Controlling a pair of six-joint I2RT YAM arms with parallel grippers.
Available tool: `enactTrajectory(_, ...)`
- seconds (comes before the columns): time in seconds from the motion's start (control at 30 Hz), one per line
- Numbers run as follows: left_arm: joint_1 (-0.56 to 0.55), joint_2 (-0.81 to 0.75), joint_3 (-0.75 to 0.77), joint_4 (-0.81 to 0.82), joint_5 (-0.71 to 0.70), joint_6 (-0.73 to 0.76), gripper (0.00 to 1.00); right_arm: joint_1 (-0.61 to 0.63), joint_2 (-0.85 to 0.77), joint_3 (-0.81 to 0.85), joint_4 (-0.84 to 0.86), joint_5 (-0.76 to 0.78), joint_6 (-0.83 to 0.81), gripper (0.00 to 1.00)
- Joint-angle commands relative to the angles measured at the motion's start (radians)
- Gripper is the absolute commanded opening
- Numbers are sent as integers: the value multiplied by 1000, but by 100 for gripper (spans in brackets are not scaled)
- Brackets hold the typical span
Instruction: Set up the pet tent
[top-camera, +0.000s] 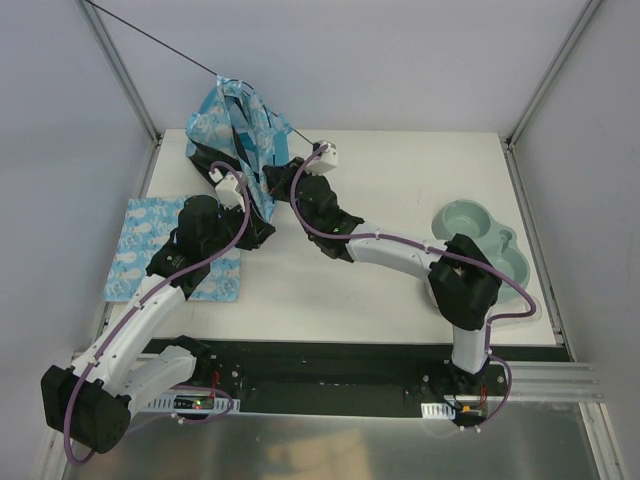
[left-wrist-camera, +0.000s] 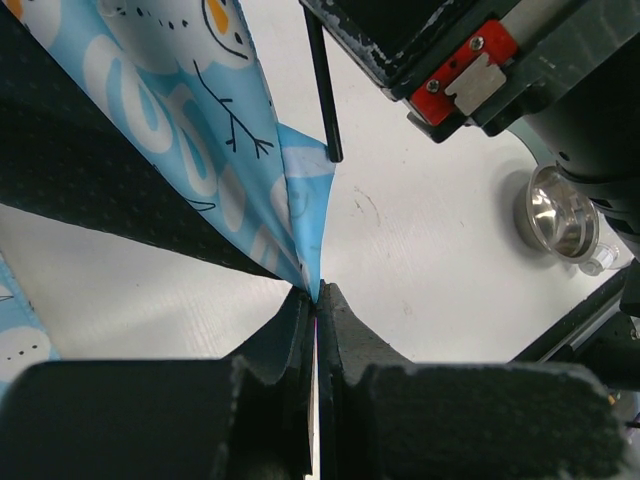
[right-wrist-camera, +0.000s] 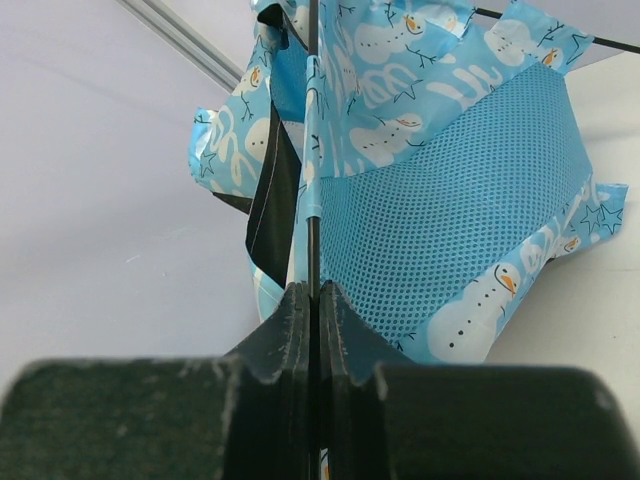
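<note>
The pet tent (top-camera: 232, 120) is a crumpled heap of blue fabric with white snowman print at the back left. A thin black pole (top-camera: 150, 37) sticks out of it toward the upper left. My left gripper (top-camera: 263, 217) is shut on a corner of the tent's fabric (left-wrist-camera: 305, 215), pinched at the fingertips (left-wrist-camera: 318, 295). My right gripper (top-camera: 284, 173) is shut on a black pole (right-wrist-camera: 313, 245) that runs up into a fabric sleeve beside the tent's blue mesh panel (right-wrist-camera: 450, 220). That pole's free end (left-wrist-camera: 328, 110) hangs just above the left gripper. The doorway is hidden.
A flat mat (top-camera: 150, 245) of the same blue print lies at the left under the left arm. A pale green double pet bowl (top-camera: 480, 235) sits at the right. Frame posts stand at the back corners; the black rail (top-camera: 330, 365) borders the near edge.
</note>
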Motion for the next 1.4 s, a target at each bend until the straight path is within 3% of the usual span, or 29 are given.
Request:
enactTrajectory(0.0,-24,-34,14,-127,244,0,0,-44,14,68,148,119,-12,0)
enactTrajectory(0.33,-23,-30,20,-147,271,21,0,-70,-9,52,156,76,45,0)
enactTrajectory(1.37,-23,-21,32,-172,299,32,0,-83,80,68,286,24,-33,0)
